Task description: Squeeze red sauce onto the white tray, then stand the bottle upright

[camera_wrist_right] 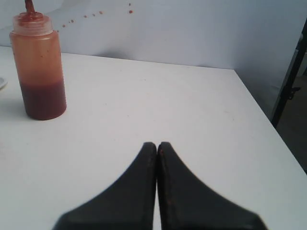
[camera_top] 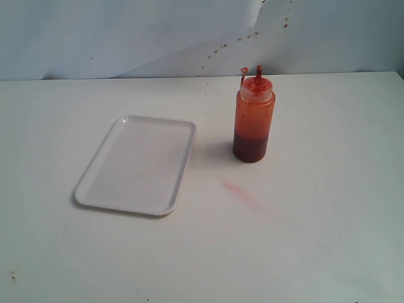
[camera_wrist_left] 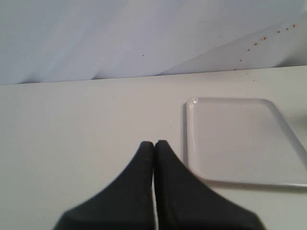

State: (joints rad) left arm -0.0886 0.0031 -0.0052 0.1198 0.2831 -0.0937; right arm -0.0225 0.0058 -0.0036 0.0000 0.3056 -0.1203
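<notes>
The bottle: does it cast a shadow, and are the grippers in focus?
Exterior view: the bottle casts a faint soft shadow toward the white tray. Left wrist view: the left gripper is blurred, the tray sharper. Right wrist view: the right gripper is blurred too.

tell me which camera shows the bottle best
The exterior view: the bottle stands whole and upright, showing nozzle, tethered cap and red sauce level. The right wrist view cuts off its nozzle tip. The left wrist view misses it, showing the white tray instead.
</notes>
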